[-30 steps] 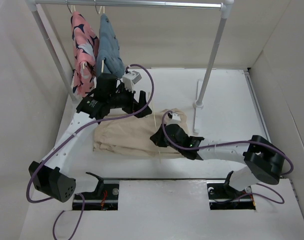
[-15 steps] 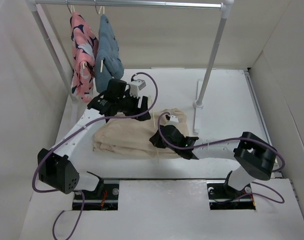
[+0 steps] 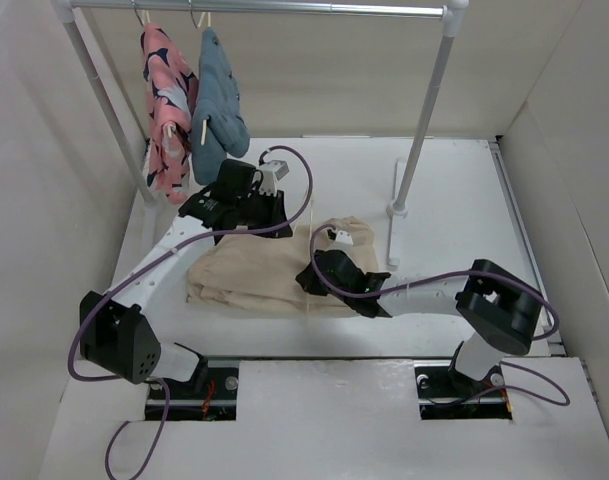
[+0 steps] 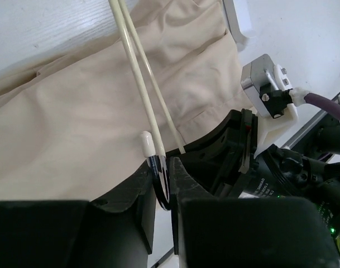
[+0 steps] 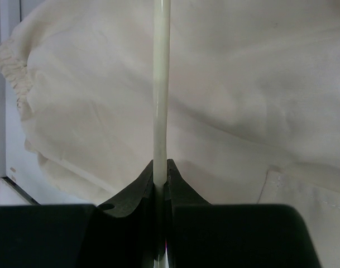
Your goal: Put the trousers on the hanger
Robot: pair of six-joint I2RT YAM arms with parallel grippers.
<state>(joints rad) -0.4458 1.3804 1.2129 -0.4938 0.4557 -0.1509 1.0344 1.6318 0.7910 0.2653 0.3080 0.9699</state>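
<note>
The beige trousers (image 3: 246,278) lie crumpled on the white table, also filling the left wrist view (image 4: 75,123) and the right wrist view (image 5: 242,84). The hanger's thin cream rods (image 4: 137,72) run across the cloth. My left gripper (image 4: 164,181) is shut on the hanger's curved hook end, at the trousers' far edge (image 3: 280,220). My right gripper (image 5: 160,173) is shut on a straight cream bar of the hanger (image 5: 160,84), over the trousers' right part (image 3: 308,278). The rest of the hanger is largely in view.
A grey rail stands at the back, its right post (image 3: 424,130) on a foot (image 3: 396,205) just right of the trousers. A pink patterned garment (image 3: 164,110) and a blue denim garment (image 3: 219,100) hang at the rail's left end. Walls close in on both sides.
My left gripper came down from beside the hanging garments to the trousers' far edge and closed on the hanger's hook. The right arm shifted slightly left, still holding the bar.
</note>
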